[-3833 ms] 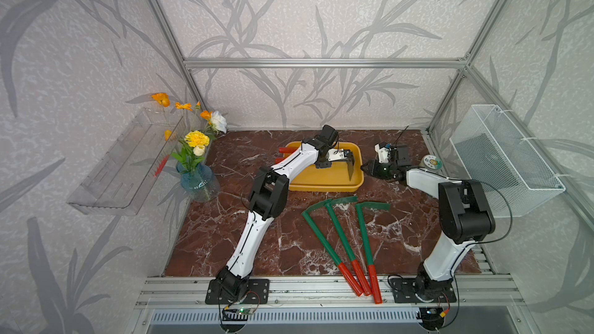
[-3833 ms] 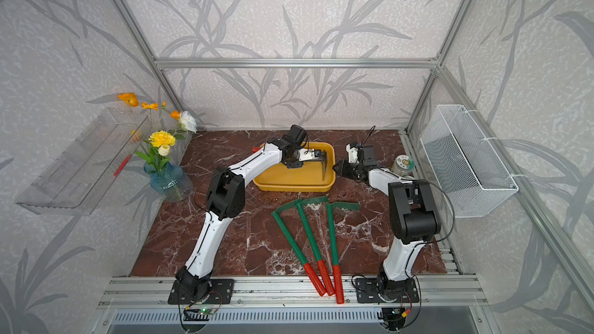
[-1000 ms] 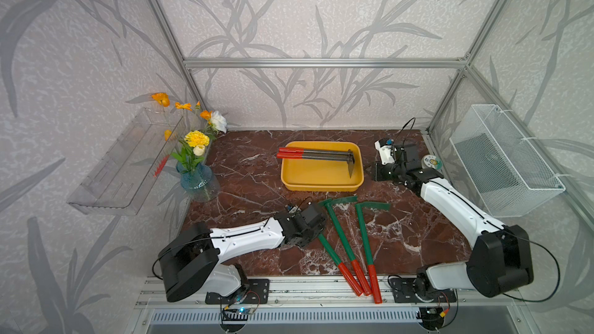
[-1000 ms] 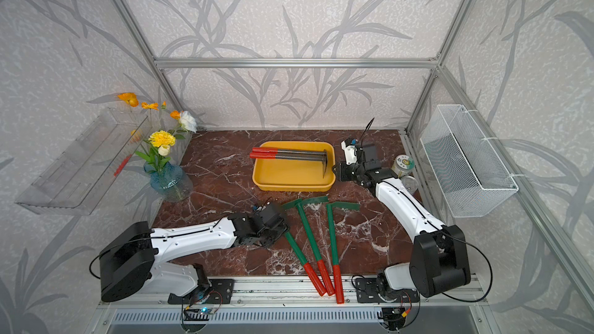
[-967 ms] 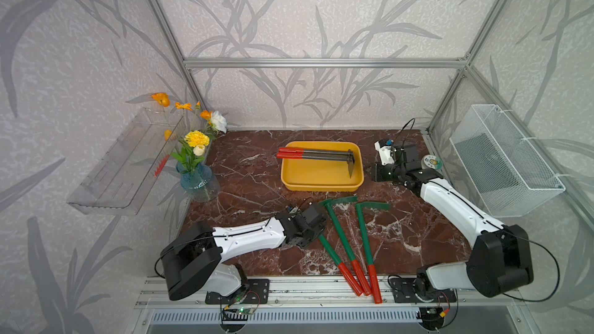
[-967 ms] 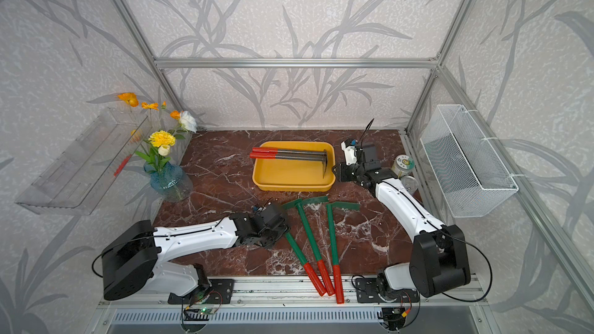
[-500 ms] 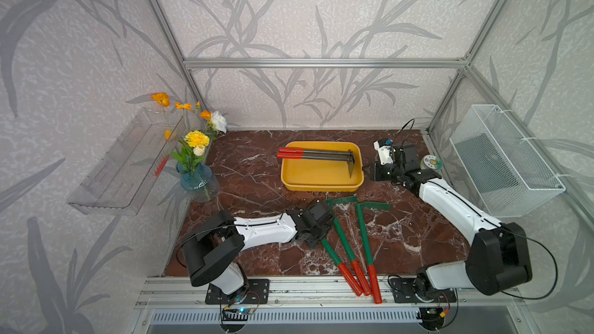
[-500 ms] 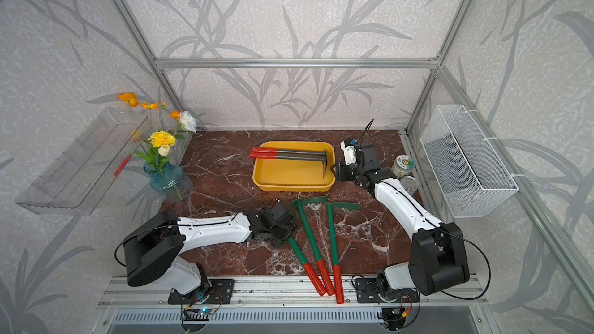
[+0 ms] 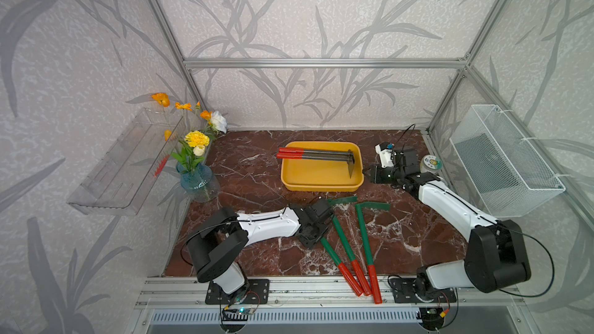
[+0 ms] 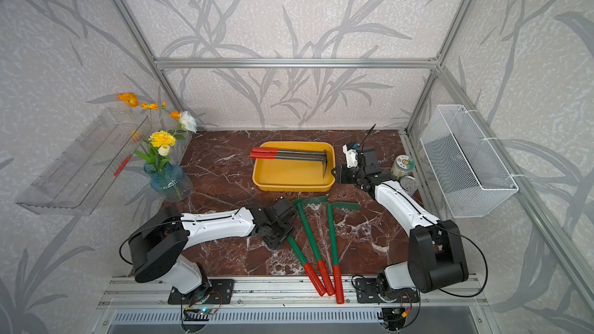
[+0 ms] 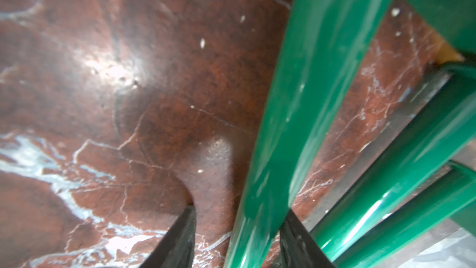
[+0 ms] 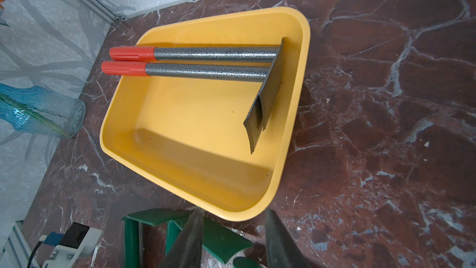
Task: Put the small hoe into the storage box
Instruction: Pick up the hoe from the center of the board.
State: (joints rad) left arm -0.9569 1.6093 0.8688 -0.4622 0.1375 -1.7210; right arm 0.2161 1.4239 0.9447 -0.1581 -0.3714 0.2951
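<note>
Three green-handled small hoes with red grips lie side by side at the table's front. My left gripper is low over the leftmost small hoe and hides its head. Its green handle runs between the open jaws: one finger touches it and the other stands a little off. The yellow storage box holds two grey-handled hoes. My right gripper hovers open and empty at the box's right end.
A blue vase of flowers stands at the left and a clear trough hangs on the left wall. On the right wall hangs a white mesh basket. A jar and a tin can stand behind the right arm.
My left gripper has slid right onto the leftmost green handle and its jaws have narrowed round it. Earlier it was at the box with a grey hoe. The right gripper has hardly moved.
</note>
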